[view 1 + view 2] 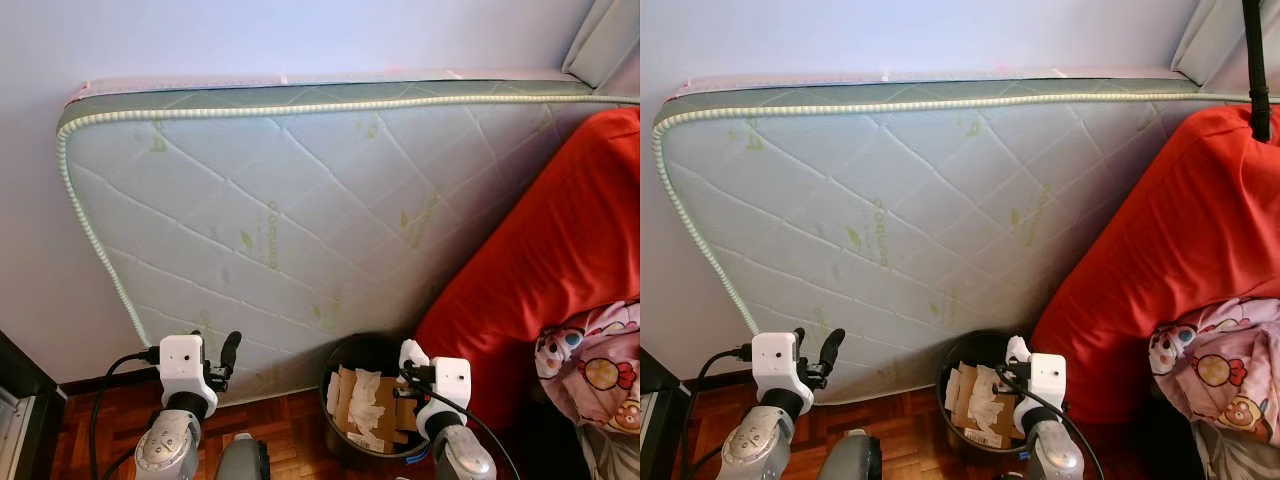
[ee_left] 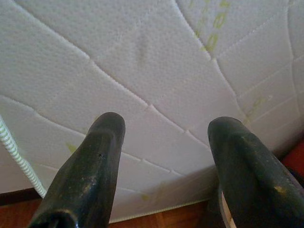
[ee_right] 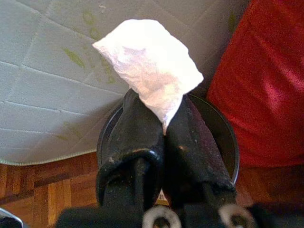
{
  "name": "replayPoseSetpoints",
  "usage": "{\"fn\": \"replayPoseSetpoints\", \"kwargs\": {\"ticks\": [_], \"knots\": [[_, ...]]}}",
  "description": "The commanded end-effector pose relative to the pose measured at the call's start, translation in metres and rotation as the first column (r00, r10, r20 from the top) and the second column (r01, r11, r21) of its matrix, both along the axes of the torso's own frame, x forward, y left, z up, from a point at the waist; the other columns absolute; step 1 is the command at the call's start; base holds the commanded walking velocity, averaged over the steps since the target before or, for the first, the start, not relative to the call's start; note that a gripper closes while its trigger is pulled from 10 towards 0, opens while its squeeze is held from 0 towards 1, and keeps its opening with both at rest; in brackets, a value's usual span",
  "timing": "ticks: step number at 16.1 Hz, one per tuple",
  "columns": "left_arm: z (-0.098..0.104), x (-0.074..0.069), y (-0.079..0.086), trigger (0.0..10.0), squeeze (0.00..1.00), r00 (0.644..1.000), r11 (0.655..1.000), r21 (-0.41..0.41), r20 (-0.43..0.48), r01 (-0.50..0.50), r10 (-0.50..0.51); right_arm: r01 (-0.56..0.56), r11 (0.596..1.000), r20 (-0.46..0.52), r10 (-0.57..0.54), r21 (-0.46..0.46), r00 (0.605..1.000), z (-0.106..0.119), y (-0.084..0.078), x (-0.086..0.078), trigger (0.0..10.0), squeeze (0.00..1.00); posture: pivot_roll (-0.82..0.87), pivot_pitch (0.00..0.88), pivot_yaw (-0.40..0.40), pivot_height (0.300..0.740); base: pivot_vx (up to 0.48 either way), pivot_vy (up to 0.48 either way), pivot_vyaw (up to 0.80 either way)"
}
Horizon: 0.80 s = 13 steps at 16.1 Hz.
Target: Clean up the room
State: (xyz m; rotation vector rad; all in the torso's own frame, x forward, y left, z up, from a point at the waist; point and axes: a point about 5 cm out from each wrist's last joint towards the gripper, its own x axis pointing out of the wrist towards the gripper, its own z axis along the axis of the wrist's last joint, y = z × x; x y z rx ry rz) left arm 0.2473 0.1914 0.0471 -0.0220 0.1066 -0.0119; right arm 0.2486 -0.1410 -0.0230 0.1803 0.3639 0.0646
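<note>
A crumpled white tissue point(image 3: 152, 64) sticks out from between the fingertips of my right gripper point(image 3: 162, 116), which is shut on it. That gripper point(image 1: 410, 356) hovers just above the right rim of a round black bin point(image 1: 352, 350) on the wooden floor. The bin holds cardboard pieces and crumpled paper point(image 1: 365, 405). My left gripper point(image 2: 166, 128) is open with nothing between its fingers. It points at the lower part of a quilted mattress point(image 1: 300, 200), left of the bin point(image 1: 215, 352).
The mattress stands on edge against the wall. A big red cushion point(image 1: 560, 250) leans beside the bin on the right, with a cartoon-patterned cloth point(image 1: 595, 370) below it. Dark furniture point(image 1: 20, 400) stands at far left. Parquet floor point(image 1: 290, 420) lies before the bin.
</note>
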Motion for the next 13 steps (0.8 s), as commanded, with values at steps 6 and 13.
{"fn": "replayPoseSetpoints", "kwargs": {"ticks": [6,13], "knots": [[0.0008,-0.0008,-0.0005,10.0,0.00,1.000,1.000,-0.017,-0.007,0.003,-0.003,0.010,1.000,-0.034,-0.009,0.020,0.999,-0.0011,0.0037,0.0040,10.0,0.00,0.10,0.071,-0.089,0.621,0.000,0.000,0.00],[-0.0005,-0.0022,0.0001,10.0,0.00,1.000,1.000,-0.021,-0.017,0.004,-0.004,0.020,1.000,0.001,-0.020,0.013,1.000,0.0030,0.0042,0.0068,10.0,0.00,0.10,0.076,-0.084,0.611,0.000,0.000,0.00]]}}
